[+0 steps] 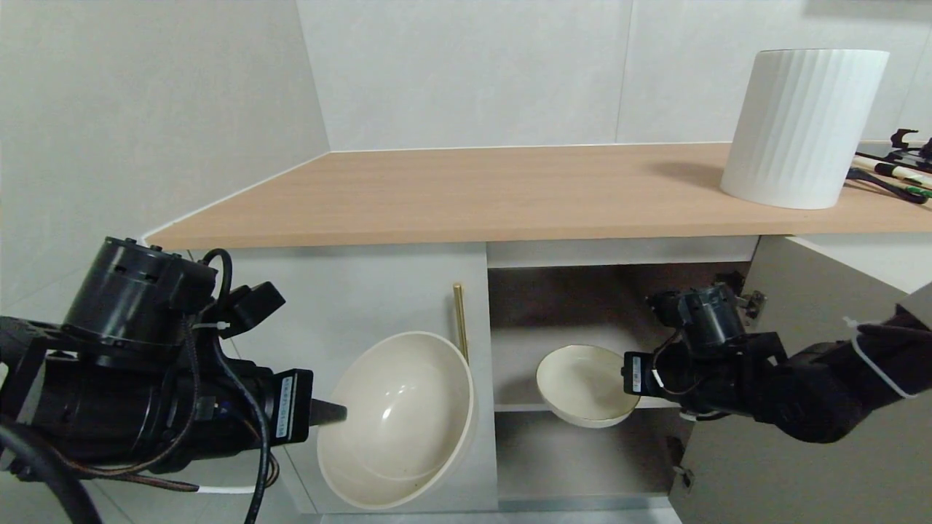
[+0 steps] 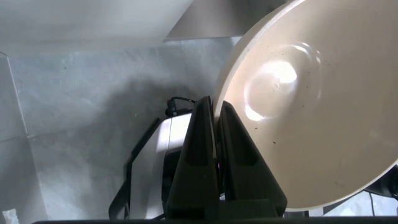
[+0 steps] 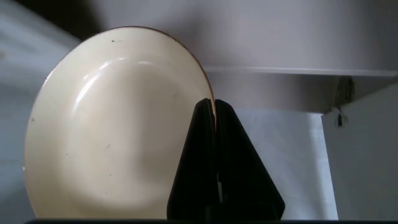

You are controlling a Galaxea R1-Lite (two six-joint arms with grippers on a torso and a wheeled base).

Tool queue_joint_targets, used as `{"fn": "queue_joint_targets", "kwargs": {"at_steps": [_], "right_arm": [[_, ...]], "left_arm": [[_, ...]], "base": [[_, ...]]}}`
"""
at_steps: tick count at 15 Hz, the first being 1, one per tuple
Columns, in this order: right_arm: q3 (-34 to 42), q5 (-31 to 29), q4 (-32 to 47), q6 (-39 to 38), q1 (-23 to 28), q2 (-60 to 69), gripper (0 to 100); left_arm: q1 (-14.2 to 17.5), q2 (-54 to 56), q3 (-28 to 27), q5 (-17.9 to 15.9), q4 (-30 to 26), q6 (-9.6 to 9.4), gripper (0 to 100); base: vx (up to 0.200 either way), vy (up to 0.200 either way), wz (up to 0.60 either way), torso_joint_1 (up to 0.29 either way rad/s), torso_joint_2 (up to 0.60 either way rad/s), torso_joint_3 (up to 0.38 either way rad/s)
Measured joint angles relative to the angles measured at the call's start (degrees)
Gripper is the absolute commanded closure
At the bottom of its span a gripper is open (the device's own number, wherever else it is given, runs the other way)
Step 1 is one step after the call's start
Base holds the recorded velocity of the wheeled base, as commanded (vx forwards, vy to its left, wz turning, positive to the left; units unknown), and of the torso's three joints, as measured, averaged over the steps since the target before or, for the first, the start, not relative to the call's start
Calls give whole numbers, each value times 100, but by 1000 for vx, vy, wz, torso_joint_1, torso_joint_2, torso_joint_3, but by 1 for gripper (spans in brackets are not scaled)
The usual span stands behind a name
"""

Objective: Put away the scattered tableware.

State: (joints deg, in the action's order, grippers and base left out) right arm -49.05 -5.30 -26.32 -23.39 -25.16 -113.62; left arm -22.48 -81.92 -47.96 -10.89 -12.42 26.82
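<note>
Currently: two bowls gripped at the cabinet

Left gripper [image 1: 331,413] is clamped on the large cream ceramic bowl's [image 1: 397,418] rim, before the closed grey door [image 1: 378,291]. Right gripper [image 1: 628,375] pinches the smaller cream bowl's [image 1: 582,384] rim, seemingly just over the white cabinet shelf's [image 1: 513,407] front edge, with open room beneath.

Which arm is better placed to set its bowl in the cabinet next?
Right. The right gripper holds the small bowl at the open compartment's shelf; the left gripper holds the large bowl before the closed door.

Large cream bowl [image 1: 397,418] tilted before cabinet door [image 1: 378,291], smaller cream bowl [image 1: 586,384] tilted at shelf [image 1: 513,378] edge
</note>
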Motion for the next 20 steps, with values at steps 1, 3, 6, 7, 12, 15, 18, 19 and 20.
{"fn": "queue_joint_targets", "kwargs": {"at_steps": [1,3,6,7,12,15,18,19,20], "right_arm": [[-183,2,-26,11,63,-236,100],[-635,-27,-28,24,168,-681,100],[-1414,-68,185,46,265,-1314,100],[-1547,-105,213,51,284,-1486,100],[-2209,-556,235,73,623,-2359,100],[-2404,-758,235,165,647,-2712,100],[-2500,-778,234,161,642,-2892,100],[-2570,-797,234,161,640,-2944,100],[-2662,-953,234,156,636,-3004,100]], "left_arm": [[-12,0,4,0,-2,-5,100],[-32,1,6,5,-5,-5,100],[-65,17,6,2,-5,5,100],[-76,15,11,0,-5,11,100],[-100,-16,74,5,2,16,100],[-106,-16,77,7,2,9,100],[-108,-11,77,40,5,6,100],[-108,-13,77,41,2,5,100],[-108,-16,77,41,5,5,100]], "base": [[0,0,0,0,0,0],[0,0,0,0,0,0],[0,0,0,0,0,0],[0,0,0,0,0,0],[0,0,0,0,0,0],[0,0,0,0,0,0],[0,0,0,0,0,0],[0,0,0,0,0,0],[0,0,0,0,0,0]]}}
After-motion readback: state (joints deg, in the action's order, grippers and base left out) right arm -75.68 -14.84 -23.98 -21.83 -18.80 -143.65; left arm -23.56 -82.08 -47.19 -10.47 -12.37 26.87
